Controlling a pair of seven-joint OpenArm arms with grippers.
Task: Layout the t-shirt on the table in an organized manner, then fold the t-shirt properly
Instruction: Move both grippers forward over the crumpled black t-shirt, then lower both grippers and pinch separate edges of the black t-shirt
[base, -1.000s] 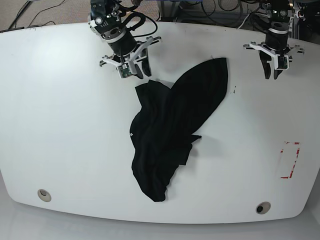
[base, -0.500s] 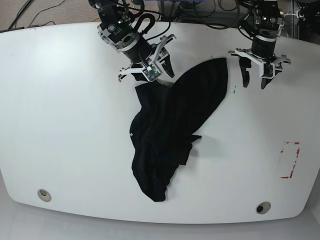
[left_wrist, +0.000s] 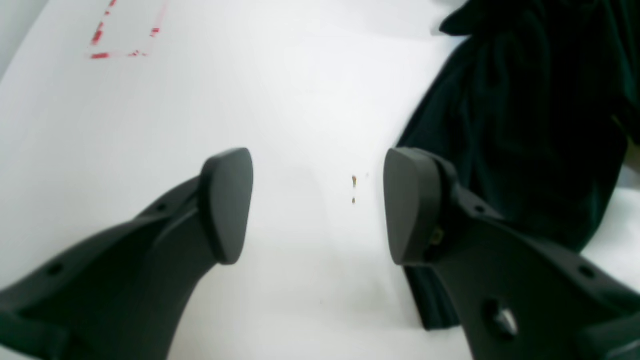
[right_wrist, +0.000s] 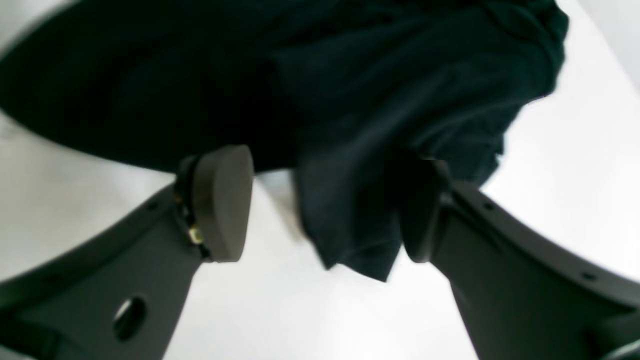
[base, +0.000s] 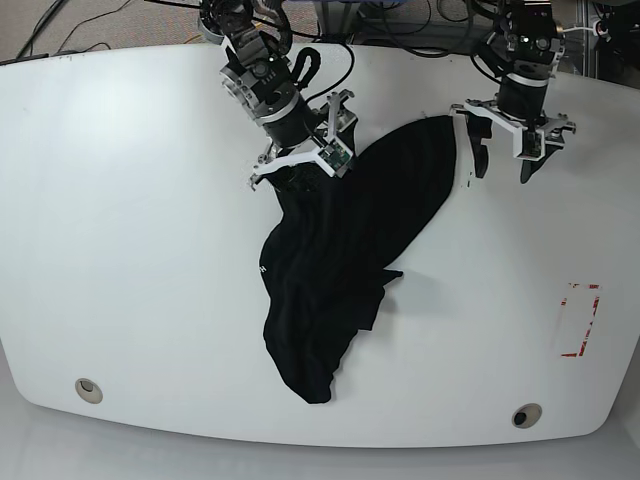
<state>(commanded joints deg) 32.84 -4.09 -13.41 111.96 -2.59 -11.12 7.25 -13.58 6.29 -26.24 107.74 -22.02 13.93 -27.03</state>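
The black t-shirt (base: 340, 250) lies crumpled in a long diagonal heap on the white table (base: 130, 250). My right gripper (base: 298, 178) hovers over the heap's upper left corner. In the right wrist view it (right_wrist: 320, 205) is open, and a folded corner of the t-shirt (right_wrist: 350, 220) lies between its fingers. My left gripper (base: 502, 165) is open just right of the heap's upper lobe. In the left wrist view it (left_wrist: 317, 205) has bare table between its fingers, and the t-shirt (left_wrist: 525, 125) reaches under the right finger (left_wrist: 410, 205).
A red dashed rectangle mark (base: 580, 320) sits near the table's right edge and also shows as the red mark (left_wrist: 125, 30) in the left wrist view. Two grey grommet holes (base: 88, 389) (base: 525, 415) lie near the front edge. Cables run behind the far edge.
My right gripper has come down and rightward from the bare table onto the t-shirt's upper left corner. My left gripper has shifted left to the edge of the upper lobe. The t-shirt has not moved.
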